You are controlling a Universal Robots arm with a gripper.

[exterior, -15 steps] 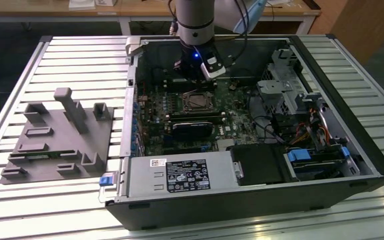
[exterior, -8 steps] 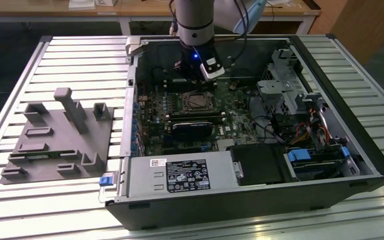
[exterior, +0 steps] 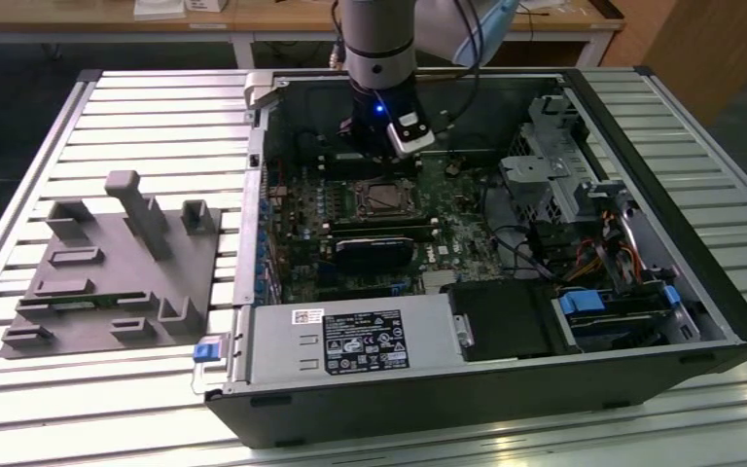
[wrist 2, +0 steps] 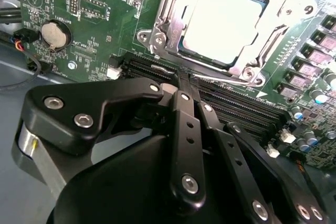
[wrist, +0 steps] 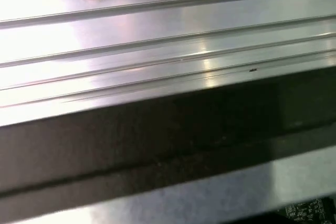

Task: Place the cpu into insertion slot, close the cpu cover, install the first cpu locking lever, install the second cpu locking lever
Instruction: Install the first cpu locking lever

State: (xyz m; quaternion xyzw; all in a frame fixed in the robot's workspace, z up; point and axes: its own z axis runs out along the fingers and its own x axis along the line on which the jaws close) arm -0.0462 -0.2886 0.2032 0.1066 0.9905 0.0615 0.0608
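Claw shut and empty; you're hovering beside the flat silver-grey square cpu, seated under its thin metal cover: light, fragile, edges only.

The exterior view looks down from high in front onto the open computer case. The second wrist view sits close above the motherboard; the first faces the slatted table.
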